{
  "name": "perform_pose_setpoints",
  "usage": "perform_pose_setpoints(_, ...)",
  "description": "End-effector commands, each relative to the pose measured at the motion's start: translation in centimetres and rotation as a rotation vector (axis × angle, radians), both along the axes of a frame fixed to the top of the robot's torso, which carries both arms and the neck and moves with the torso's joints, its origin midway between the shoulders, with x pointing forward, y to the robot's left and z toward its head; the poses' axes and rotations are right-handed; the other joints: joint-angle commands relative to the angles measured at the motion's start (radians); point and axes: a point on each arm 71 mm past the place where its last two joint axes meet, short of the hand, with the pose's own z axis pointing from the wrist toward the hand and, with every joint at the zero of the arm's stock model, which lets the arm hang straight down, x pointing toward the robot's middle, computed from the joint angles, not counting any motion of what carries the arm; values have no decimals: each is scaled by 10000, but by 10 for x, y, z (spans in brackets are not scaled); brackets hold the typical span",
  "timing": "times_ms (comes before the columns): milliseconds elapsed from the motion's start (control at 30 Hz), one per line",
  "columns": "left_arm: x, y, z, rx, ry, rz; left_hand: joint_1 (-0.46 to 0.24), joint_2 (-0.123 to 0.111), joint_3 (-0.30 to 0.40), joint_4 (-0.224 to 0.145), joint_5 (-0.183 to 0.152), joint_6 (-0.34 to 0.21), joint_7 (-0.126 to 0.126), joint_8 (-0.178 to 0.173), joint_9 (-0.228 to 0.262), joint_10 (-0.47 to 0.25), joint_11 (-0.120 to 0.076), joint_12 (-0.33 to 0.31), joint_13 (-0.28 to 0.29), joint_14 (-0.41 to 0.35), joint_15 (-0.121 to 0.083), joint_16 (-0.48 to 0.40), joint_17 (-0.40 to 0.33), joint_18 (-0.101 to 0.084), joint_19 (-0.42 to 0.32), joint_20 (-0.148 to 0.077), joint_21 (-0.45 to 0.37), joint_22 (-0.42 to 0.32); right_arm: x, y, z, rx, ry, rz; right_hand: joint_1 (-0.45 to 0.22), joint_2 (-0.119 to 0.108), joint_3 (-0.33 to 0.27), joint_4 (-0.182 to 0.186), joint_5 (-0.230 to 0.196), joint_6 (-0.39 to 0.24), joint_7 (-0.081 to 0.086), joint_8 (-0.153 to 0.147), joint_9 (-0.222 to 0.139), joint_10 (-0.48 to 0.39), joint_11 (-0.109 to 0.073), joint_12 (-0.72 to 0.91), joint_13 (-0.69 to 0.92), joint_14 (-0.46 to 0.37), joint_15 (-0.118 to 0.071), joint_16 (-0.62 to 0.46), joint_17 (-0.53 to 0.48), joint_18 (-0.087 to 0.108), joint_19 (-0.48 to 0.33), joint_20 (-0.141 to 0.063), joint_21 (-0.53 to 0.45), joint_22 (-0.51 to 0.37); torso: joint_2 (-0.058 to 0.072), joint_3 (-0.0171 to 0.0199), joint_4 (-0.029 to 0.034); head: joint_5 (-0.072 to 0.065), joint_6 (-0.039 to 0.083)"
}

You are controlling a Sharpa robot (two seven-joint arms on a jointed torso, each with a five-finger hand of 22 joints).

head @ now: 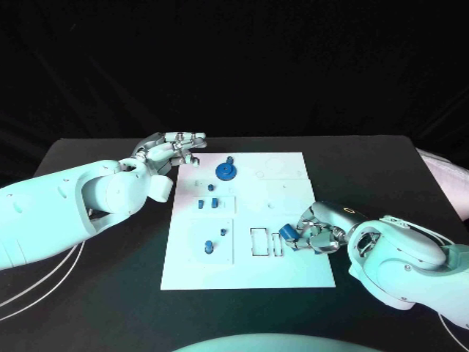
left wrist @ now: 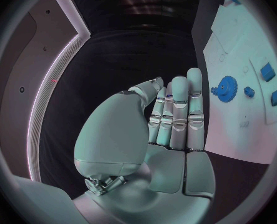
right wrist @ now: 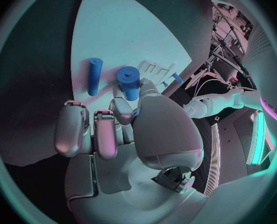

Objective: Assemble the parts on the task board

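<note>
The white task board [head: 258,273] lies in the middle of the black table. A blue gear [head: 226,171] stands near its far edge, also in the left wrist view [left wrist: 226,88]. Small blue parts [head: 208,204] sit in the board's left panels. My right hand [head: 317,233] hovers over the board's right side and pinches a short blue cylinder [right wrist: 129,80] between thumb and fingers, the other fingers curled. A blue rod [right wrist: 94,76] lies on the board just beyond it. My left hand [head: 174,150] hangs by the board's far left corner, fingers straight and side by side [left wrist: 179,114], nothing plainly in it.
Narrow slots [head: 264,241] are cut in the board beside my right hand. More small blue pieces [head: 209,246] stand in the near left panel. A pale cloth [head: 454,183] lies at the table's right edge. Bare black table [head: 97,169] surrounds the board.
</note>
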Motion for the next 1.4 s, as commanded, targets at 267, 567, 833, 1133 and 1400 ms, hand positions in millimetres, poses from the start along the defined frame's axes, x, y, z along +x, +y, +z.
perform_pose_setpoints(267, -1, -2, 1, -138, -17, -222, -23, 99, -81, -16, -35, -90, 17, 50, -11, -98, -17, 77, 10, -55, -7, -44, -20, 115, -32, -1, -67, -18, -5, 9, 12, 2033, -281, -478, 10, 274, -53, 160, 369, 133, -67, 150, 287, 170, -64, 98, 140, 704, -79, 54, 651, -143, 50, -101, 64, 60, 7, -12, 49, -13, 29)
perform_pose_setpoints(567, -1, -3, 0, -148, -15, -246, -23, 99, -81, -16, -35, -90, 17, 50, -11, -98, -17, 77, 10, -55, -7, -44, -20, 115, -32, -1, -67, -18, -6, 27, 5, 1757, 619, 152, -298, 349, -211, 206, 432, 161, -77, 204, 388, 166, -71, 27, 149, 698, -87, 47, 637, -146, 45, -110, 69, 68, 2, -24, 58, 0, 27)
perform_pose_setpoints(833, -1, -3, 0, -143, 3, -255, -23, 99, -81, -16, -35, -90, 17, 50, -11, -98, -17, 77, 10, -55, -7, -44, -20, 115, -32, -1, -67, -18, -7, 41, 0, 1304, 1050, 586, -646, 398, -434, 206, 339, 178, -106, 265, 508, 171, -90, -39, 174, 691, -102, 32, 611, -147, 43, -108, 77, 88, -1, -24, 71, 48, 0)
perform_pose_setpoints(1133, -1, -3, 0, -149, 6, -273, -23, 99, -81, -16, -35, -90, 17, 50, -11, -98, -17, 77, 10, -55, -7, -44, -20, 115, -32, -1, -67, -18, -6, 43, -1, 1024, 1064, 674, -828, 417, -576, 206, 220, 213, -135, 330, 602, 196, -111, -41, 228, 686, -115, 19, 589, -145, 38, -116, 74, 86, -3, -20, 68, 68, 1)
perform_pose_setpoints(1400, -1, -3, 0, -147, 8, -272, -23, 99, -81, -16, -35, -90, 17, 50, -11, -98, -17, 77, 10, -55, -7, -44, -20, 115, -32, -1, -67, -18, -4, 43, 1, 947, 672, 616, -1836, 368, -1353, 218, -2397, 126, -149, 449, 864, 141, -122, -294, 167, 663, -128, -47, 486, -145, 27, -140, 58, 84, 1, -29, 89, 45, 9)
